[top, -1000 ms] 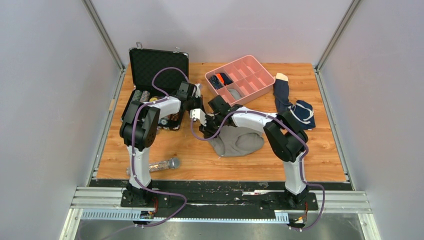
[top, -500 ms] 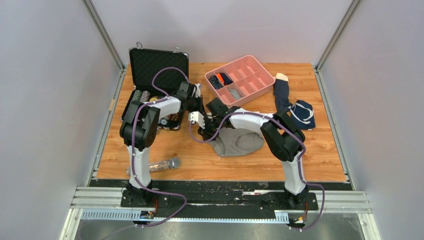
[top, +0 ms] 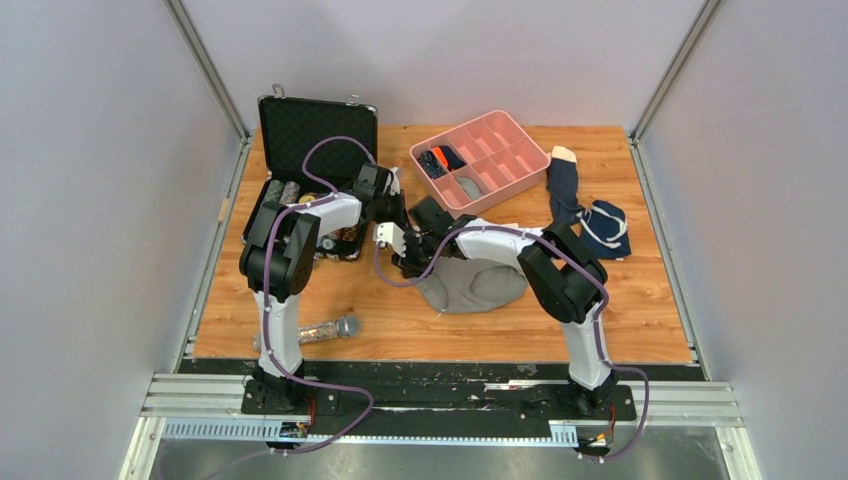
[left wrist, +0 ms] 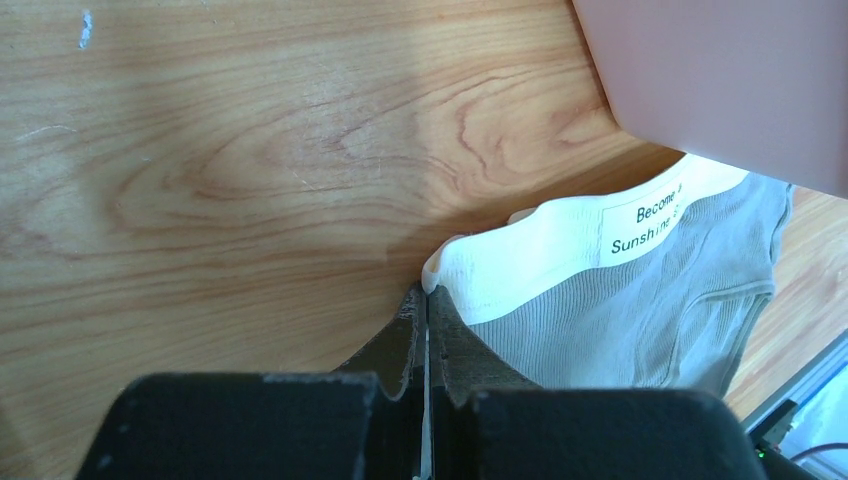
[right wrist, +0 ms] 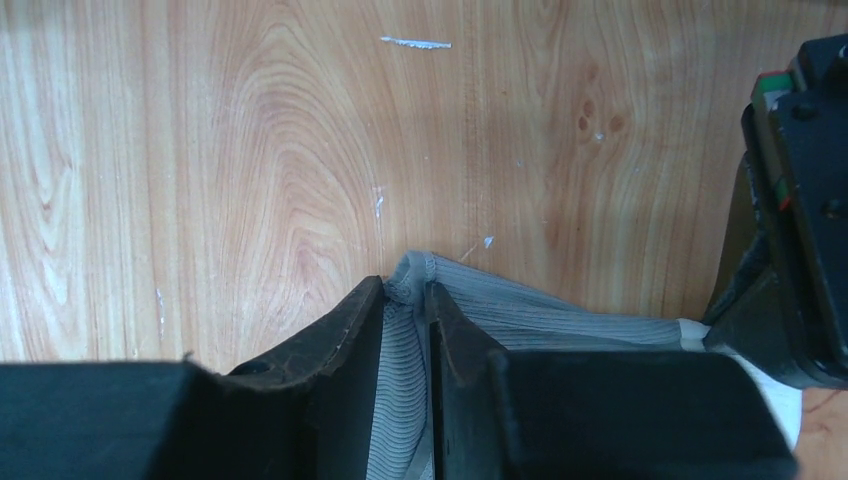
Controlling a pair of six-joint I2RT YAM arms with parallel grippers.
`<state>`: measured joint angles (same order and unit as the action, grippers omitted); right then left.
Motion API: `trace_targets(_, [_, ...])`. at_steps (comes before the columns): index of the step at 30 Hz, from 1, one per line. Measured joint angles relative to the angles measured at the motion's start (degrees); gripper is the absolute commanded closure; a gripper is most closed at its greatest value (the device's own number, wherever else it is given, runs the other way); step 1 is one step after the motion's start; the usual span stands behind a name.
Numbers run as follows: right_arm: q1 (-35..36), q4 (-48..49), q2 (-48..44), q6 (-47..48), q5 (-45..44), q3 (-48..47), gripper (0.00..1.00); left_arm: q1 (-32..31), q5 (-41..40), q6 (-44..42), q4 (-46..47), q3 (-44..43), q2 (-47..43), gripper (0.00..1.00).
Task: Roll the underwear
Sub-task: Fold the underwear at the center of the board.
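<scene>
The underwear (top: 480, 285) is gray-taupe ribbed cloth lying crumpled at the table's middle. Its cream band (left wrist: 560, 250) carries printed words. My left gripper (top: 400, 224) is shut on the end of the cream band; in the left wrist view (left wrist: 427, 292) the band sits pinched between the tips. My right gripper (top: 408, 262) is closing on a gray hem edge of the underwear, which shows bunched between the tips in the right wrist view (right wrist: 405, 290). Both grippers are at the garment's left edge, close together, low over the wood.
A pink divided tray (top: 510, 184) stands just behind the grippers; its wall fills the left wrist view's top right (left wrist: 720, 80). An open black case (top: 310, 150) is at the back left. A navy sock (top: 563, 190) and a navy garment (top: 605, 228) lie right. A microphone (top: 325, 330) lies front left.
The right gripper has shifted a little to the left. The right arm's elbow has swung left too.
</scene>
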<state>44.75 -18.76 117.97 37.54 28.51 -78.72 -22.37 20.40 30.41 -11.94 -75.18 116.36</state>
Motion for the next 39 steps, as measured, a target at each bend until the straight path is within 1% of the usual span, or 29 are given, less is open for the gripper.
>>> trace_targets(2, [0.35, 0.39, 0.04, -0.17, -0.52, 0.00, 0.98, 0.00, 0.02, 0.44, -0.11, 0.00, 0.00, 1.00])
trace_targets(3, [0.57, 0.72, 0.09, -0.26, -1.01, 0.00, 1.00, 0.00, 0.02, 0.70, -0.17, 0.00, 0.00, 1.00])
trace_targets(13, [0.90, 3.30, -1.64, -1.84, -2.43, 2.21, 1.00, 0.00, -0.15, 1.95, -1.46, -0.15, -0.22, 1.00])
trace_targets(18, [0.37, 3.37, -6.73, -3.17, -1.90, 5.90, 1.00, 0.52, -1.51, 4.83, -3.87, 0.07, -3.61, 1.00])
trace_targets(21, [-0.17, 4.63, -10.45, -4.92, -1.27, 8.15, 1.00, 0.79, -0.94, 6.84, -4.61, -0.04, -7.96, 1.00])
trace_targets(23, [-0.63, 6.34, -13.33, -6.29, -0.61, 10.25, 1.00, 0.81, 0.04, 7.78, -5.77, -1.18, -9.16, 1.00])
trace_targets(28, [-1.88, 10.12, -20.09, -9.92, 1.84, 15.37, 1.00, 0.76, 0.96, 9.18, -8.52, -1.88, -9.22, 1.00])
trace_targets(33, [-2.34, 13.92, -23.41, -13.00, 4.28, 19.21, 1.00, 0.81, 1.20, 8.83, -12.57, -2.43, -9.22, 1.00])
trace_targets(36, [-3.21, 15.54, -24.96, -14.19, 5.33, 21.55, 1.00, 0.70, 1.64, 8.70, -14.25, -3.80, -9.22, 1.00])
trace_targets(39, [-4.85, 16.96, -27.36, -15.15, 6.05, 24.33, 1.00, -0.22, 1.84, 8.48, -15.85, -6.95, -9.11, 1.00])
